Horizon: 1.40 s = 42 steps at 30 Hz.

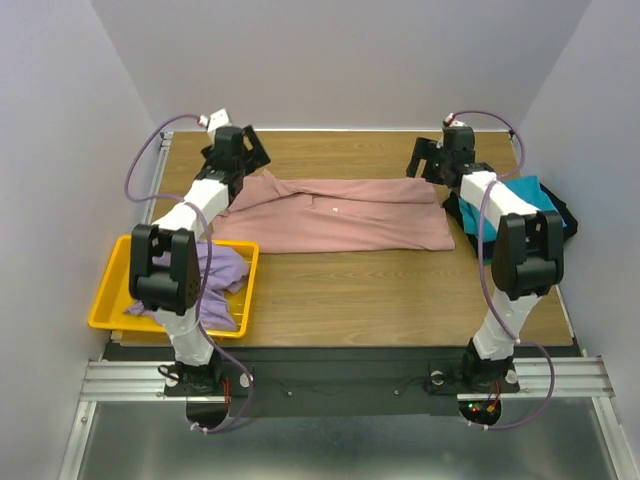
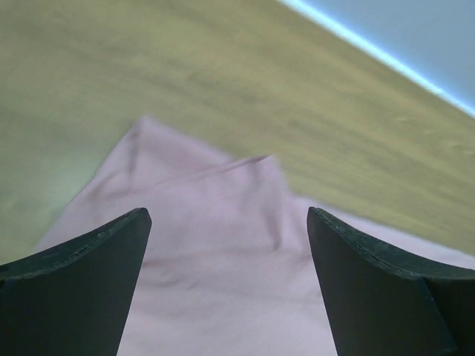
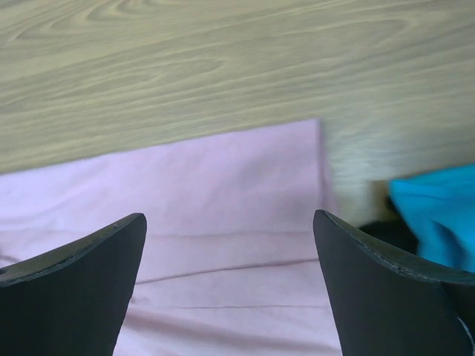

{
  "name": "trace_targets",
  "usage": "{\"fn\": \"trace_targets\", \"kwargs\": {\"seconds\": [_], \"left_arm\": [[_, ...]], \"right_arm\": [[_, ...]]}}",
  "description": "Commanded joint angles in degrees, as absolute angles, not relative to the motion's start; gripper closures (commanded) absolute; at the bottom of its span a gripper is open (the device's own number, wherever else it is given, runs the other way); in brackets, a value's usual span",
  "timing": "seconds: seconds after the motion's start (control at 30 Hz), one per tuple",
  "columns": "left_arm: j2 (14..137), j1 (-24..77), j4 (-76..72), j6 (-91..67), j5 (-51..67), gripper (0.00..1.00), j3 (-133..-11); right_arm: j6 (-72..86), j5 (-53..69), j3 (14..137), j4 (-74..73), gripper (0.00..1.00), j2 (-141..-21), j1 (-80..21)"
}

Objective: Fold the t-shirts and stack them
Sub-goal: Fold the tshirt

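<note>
Your left gripper (image 2: 228,215) and right gripper (image 3: 229,215) gape empty over the pink t-shirt (image 1: 340,215) — likely limp, light cloth — so pinch its far corners.

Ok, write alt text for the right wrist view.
A dusty pink t-shirt lies on the wooden table, its corner near a teal t-shirt at right. The right gripper hangs over it, jaws wide open.

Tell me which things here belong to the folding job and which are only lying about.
For the job: pink tee, purple tee, teal tee, black tee.
Only lying about: yellow bin, table.
</note>
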State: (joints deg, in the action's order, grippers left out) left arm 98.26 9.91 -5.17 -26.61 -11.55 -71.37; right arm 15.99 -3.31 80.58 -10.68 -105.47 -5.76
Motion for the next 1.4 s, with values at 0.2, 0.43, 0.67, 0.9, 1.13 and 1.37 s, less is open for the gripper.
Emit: {"fn": "trace_targets", "kwargs": {"seconds": [0.2, 0.43, 0.67, 0.9, 1.13, 1.37], "left_arm": [[121.89, 15.55, 10.09, -21.43, -17.39, 0.02, -101.67], [125.59, 16.0, 13.8, -24.34, -20.92, 0.18, -104.15], [124.9, 16.52, 13.71, -25.4, -22.41, 0.71, -103.1], [120.51, 18.45, 13.89, -25.84, -24.87, 0.89, -99.68], [113.21, 20.13, 13.62, -30.32, -26.72, 0.89, -88.44], [109.95, 21.97, 13.09, -33.66, -25.15, 0.81, -81.31]], "right_arm": [[18.63, 9.84, 87.98, -9.67, 0.0, -117.33, -7.65], [20.04, 7.12, 87.89, -9.49, 0.0, -120.93, -7.65], [20.04, 4.22, 86.22, -9.49, 0.0, -121.82, -7.65], [19.86, 3.07, 85.78, -9.49, 0.0, -122.08, -7.65], [19.69, 2.81, 85.34, -9.49, 0.0, -121.99, -7.65], [19.34, 1.15, 84.55, -9.58, 0.0, -121.11, -7.65]]}}
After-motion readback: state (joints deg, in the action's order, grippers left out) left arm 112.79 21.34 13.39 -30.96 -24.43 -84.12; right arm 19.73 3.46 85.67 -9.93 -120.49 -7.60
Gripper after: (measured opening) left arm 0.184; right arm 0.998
